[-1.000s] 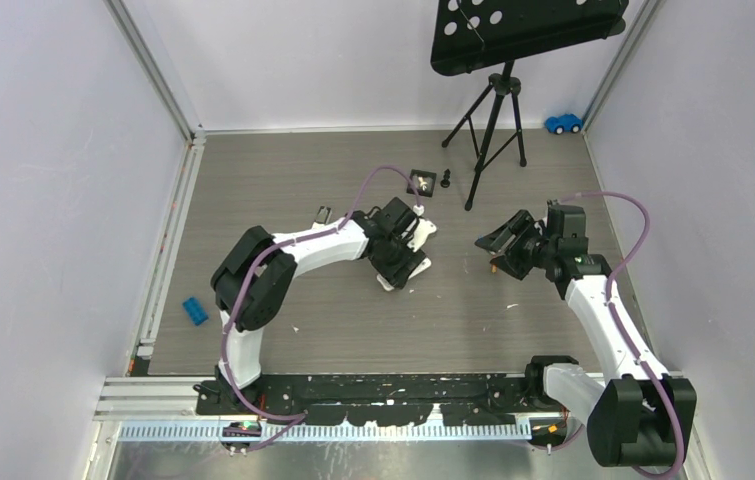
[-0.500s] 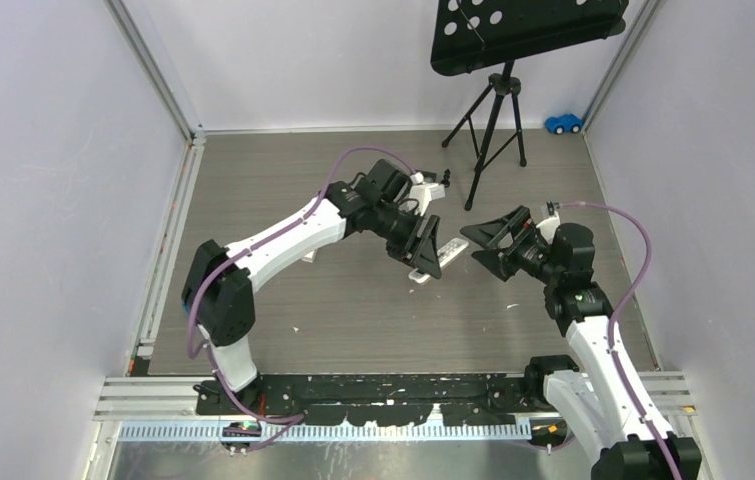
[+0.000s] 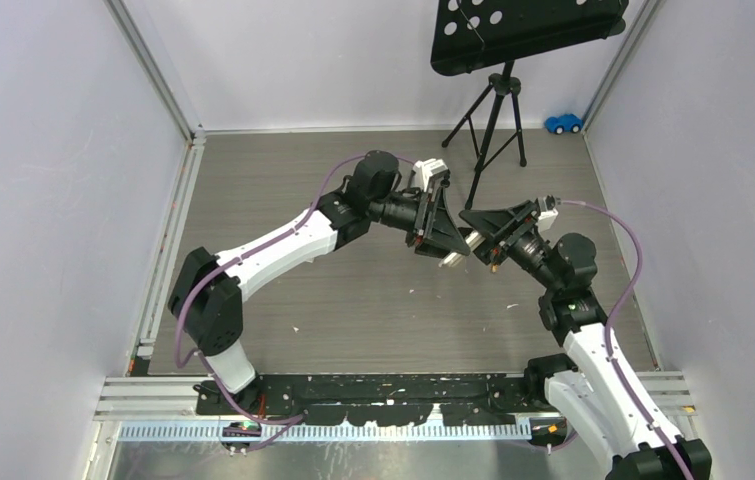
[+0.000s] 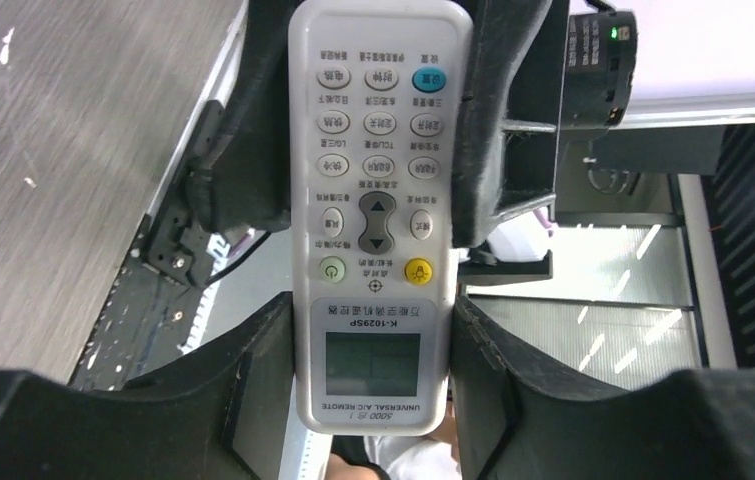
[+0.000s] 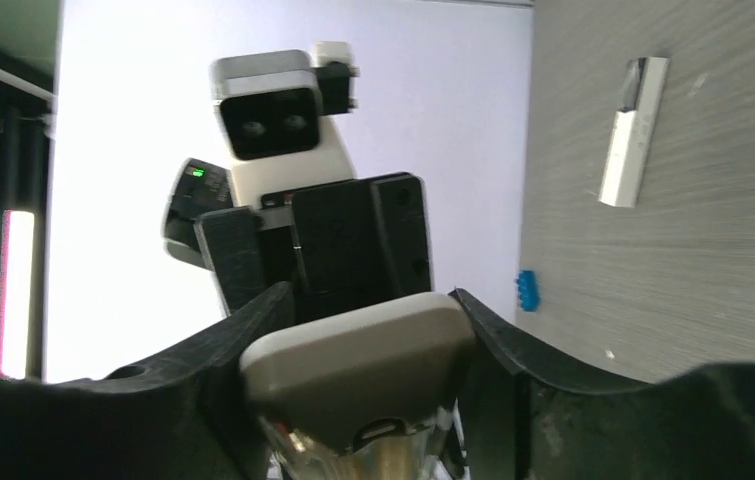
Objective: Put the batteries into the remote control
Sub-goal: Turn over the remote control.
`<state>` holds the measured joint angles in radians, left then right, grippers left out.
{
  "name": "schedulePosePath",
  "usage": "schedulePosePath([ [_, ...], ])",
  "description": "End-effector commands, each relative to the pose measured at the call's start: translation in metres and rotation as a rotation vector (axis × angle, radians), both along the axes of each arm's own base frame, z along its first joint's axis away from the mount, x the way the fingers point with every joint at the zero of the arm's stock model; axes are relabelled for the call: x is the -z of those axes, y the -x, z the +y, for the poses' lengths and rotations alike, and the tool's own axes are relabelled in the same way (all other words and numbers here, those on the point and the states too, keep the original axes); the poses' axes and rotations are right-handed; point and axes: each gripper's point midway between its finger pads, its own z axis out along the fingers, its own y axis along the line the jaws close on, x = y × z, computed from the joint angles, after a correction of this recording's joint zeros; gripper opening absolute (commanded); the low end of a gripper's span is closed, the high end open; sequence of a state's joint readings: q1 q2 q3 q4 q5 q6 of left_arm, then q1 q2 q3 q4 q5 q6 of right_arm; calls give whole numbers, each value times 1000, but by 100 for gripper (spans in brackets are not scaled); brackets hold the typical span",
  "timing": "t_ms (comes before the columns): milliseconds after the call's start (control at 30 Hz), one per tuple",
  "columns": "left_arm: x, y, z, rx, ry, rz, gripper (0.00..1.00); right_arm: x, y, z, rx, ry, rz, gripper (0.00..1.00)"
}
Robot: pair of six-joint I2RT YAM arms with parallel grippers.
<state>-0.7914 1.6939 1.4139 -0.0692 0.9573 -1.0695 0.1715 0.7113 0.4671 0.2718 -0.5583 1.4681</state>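
The white remote (image 4: 373,180) is held up in the air, buttons toward the left wrist camera. My left gripper (image 4: 371,330) is shut on its display end. My right gripper (image 5: 363,310) meets it from the far end, with fingers (image 4: 508,120) closing on both sides. In the right wrist view the remote's end (image 5: 353,350) fills the gap between the jaws. From above, the left gripper (image 3: 441,238) and right gripper (image 3: 481,240) face each other mid-table. A small blue ridged piece (image 5: 526,292), seemingly blue batteries side by side, lies on the floor. A tiny orange piece (image 3: 493,267) lies below the right gripper.
A black music stand on a tripod (image 3: 493,110) stands at the back, close behind the grippers. A blue toy car (image 3: 563,123) sits in the far right corner. A slim white strip (image 5: 633,130) lies on the grey floor. Walls close in on both sides.
My left gripper has lifted the remote off the floor and carried it right. My right gripper has risen and moved left onto the remote's free end.
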Motion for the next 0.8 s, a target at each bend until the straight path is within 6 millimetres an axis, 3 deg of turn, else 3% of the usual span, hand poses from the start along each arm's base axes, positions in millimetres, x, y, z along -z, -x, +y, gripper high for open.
schedulePosePath([
  [0,-42,-5,-2,4,160,-31,0,-38,-1,-9,65,-127,-56,54],
  [67,-37,-12,0,-25,153,-25,1,-43,-3,-12,89,-136,-56,47],
  [100,-36,-14,2,-36,155,-30,8,-45,-5,-13,100,-139,-53,44],
  [200,-36,-17,6,-60,163,-68,49,-48,-9,-17,136,-143,-22,36],
  [300,-35,-25,14,-109,156,-182,73,-34,-19,-24,203,-110,87,34],
  [500,-13,-52,40,-309,90,-577,82,15,-35,-30,304,-29,354,35],
  [533,-12,-54,45,-343,95,-620,82,23,-37,-27,305,-20,392,31],
  [667,8,-55,54,-374,83,-776,82,46,-46,-9,273,5,523,26],
  [767,34,-54,57,-346,-17,-886,80,59,-50,11,254,25,581,24],
])
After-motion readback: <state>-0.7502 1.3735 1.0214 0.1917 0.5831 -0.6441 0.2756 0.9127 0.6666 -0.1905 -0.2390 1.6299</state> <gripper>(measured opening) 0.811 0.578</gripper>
